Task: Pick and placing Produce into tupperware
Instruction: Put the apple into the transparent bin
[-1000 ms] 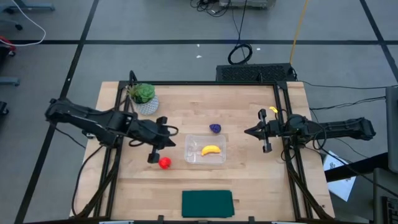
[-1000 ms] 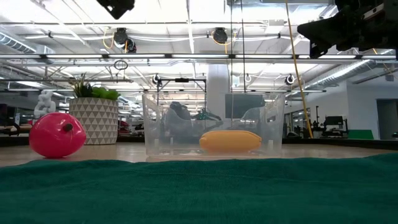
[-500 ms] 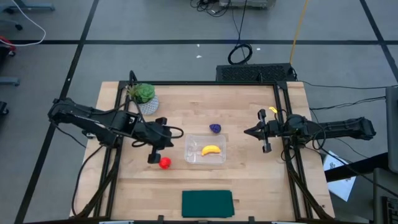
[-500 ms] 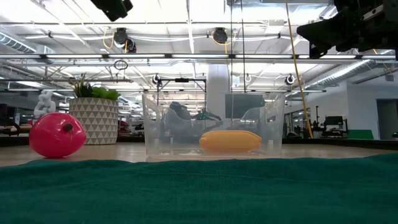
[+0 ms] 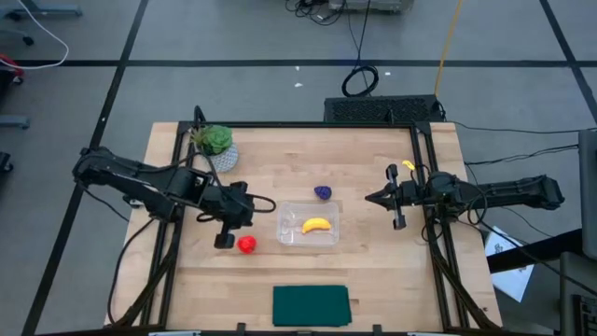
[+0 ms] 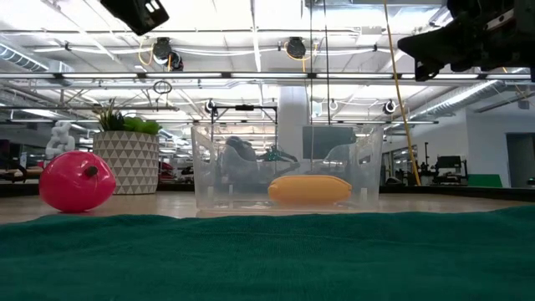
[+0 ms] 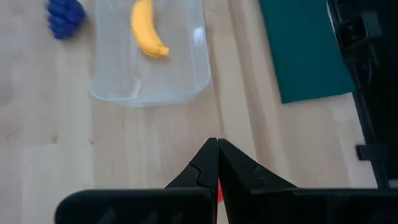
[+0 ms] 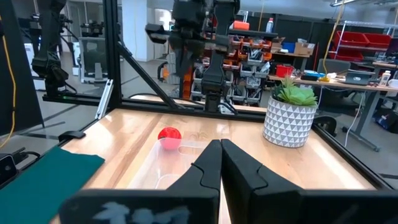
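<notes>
The tub (image 5: 309,225) sits near the middle of the desk (image 5: 364,271), and the banana (image 5: 317,225) already lies inside it, so by my reading one of three pieces is done. The red fruit (image 5: 246,245) rests on the bare wood just off the tub's 8 o'clock corner, and the purple piece (image 5: 323,192) lies just outside the tub's far wall at 12 o'clock; both are left to move. The left tool (image 5: 247,222) hangs above the desk at the tub's 9 o'clock, high over the red fruit, its fingers (image 7: 214,163) pressed together and pinching nothing, so it would have to spread before it could take the fruit. The right tool (image 5: 370,197) waits at the tub's 3 o'clock, well apart from it, likewise pressed together and empty. Farther out, a potted plant (image 5: 215,143) stands at the desk's 10 o'clock corner and a green cloth (image 5: 311,305) lies flat at the 6 o'clock edge; neither sits between a loose piece and the tub. The paths look free, though the tub's upright walls mean each piece must be lifted over the rim, and the round fruit may roll if nudged.
</notes>
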Tool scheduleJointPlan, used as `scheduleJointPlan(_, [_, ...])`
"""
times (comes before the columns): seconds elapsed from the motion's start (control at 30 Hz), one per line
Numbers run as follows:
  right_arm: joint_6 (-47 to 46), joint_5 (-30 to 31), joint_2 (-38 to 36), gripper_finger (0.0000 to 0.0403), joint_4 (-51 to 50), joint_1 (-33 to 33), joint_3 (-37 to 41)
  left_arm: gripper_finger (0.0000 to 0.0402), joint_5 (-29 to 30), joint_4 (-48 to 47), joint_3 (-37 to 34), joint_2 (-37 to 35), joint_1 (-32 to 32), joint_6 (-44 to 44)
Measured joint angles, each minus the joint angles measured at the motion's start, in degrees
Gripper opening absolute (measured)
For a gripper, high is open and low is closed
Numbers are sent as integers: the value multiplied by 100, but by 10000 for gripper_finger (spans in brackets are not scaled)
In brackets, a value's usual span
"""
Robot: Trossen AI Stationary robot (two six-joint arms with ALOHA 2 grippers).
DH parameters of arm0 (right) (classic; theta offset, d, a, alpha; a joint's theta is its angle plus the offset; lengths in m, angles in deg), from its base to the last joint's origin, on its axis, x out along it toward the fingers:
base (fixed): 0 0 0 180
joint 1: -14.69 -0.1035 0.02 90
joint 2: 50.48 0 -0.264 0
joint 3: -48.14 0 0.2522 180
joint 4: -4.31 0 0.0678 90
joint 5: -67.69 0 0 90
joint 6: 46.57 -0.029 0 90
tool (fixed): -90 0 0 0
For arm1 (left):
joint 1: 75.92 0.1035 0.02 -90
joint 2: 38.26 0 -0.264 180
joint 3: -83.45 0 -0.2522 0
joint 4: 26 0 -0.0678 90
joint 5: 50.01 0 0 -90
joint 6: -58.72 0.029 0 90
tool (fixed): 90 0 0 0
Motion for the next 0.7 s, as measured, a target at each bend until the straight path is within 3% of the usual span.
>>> scheduleJointPlan(0.7, [2, 23, 157, 0, 85, 3, -2, 6, -321, -518, -4, 927, -174, 295])
